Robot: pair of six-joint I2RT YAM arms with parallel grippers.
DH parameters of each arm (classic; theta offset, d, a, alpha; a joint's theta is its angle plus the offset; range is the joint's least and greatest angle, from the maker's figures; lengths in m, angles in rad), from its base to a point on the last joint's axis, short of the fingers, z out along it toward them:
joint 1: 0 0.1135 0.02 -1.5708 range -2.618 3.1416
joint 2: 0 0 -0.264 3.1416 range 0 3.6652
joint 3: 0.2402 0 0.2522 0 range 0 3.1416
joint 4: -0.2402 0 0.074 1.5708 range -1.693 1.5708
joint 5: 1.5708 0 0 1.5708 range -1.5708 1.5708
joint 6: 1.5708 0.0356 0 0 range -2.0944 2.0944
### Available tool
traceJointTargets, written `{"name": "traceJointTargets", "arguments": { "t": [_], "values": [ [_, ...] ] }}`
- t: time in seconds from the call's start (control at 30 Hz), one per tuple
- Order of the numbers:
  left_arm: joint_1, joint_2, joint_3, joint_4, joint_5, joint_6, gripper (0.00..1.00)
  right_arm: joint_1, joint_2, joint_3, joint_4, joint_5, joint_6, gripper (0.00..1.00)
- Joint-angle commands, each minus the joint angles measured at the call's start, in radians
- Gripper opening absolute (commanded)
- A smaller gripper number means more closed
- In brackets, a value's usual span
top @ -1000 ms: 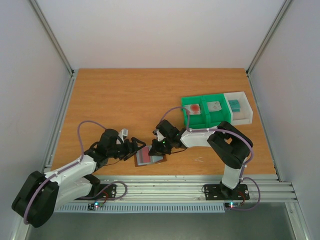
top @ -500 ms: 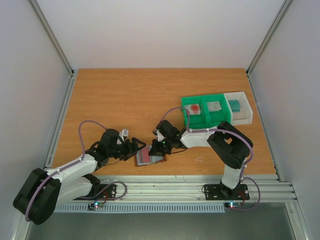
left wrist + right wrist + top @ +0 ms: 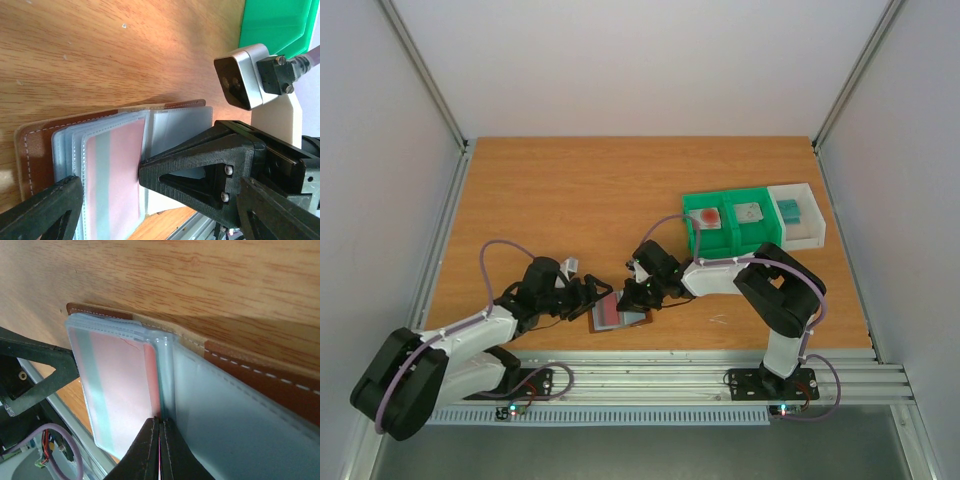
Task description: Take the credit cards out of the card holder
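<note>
My R gripper (image 3: 160, 426) was shut on pink card (image 3: 125, 375) edge in card holder (image 3: 260, 371); L gripper (image 3: 592, 297) stood wide, empty. Step: pulling card out. Next needs straight pull, holder pinned, I judged.

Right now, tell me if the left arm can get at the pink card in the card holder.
Probably not cleanly: the left claw stands open at the pink card, but the right claw, shut on its edge, blocks the way.

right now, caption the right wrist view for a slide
Right gripper, jaws shut, pinches the edge of a pink card in the open brown card holder.
</note>
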Motion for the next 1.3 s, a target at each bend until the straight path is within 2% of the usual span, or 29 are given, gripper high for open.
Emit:
{"name": "traceJointTargets", "arguments": {
  "t": [0.0, 0.43, 0.67, 0.87, 1.27],
  "values": [
    [0.005, 0.015, 0.003, 0.068, 0.001, 0.004, 0.85, 0.012, 0.030, -0.031, -0.033, 0.040, 0.011, 0.04],
    [0.006, -0.034, 0.000, 0.111, 0.043, -0.052, 0.83, 0.012, 0.032, -0.046, -0.004, 0.032, 0.018, 0.04],
    [0.002, -0.065, -0.002, 0.118, 0.062, -0.093, 0.82, 0.012, 0.038, -0.065, 0.070, 0.011, 0.039, 0.05],
    [-0.010, -0.011, -0.023, 0.240, 0.092, -0.147, 0.82, 0.012, 0.050, -0.080, 0.134, -0.008, 0.061, 0.06],
    [-0.055, 0.072, 0.001, 0.305, 0.085, -0.170, 0.81, -0.001, -0.013, -0.220, 0.468, 0.008, 0.136, 0.12]
  ]
}}
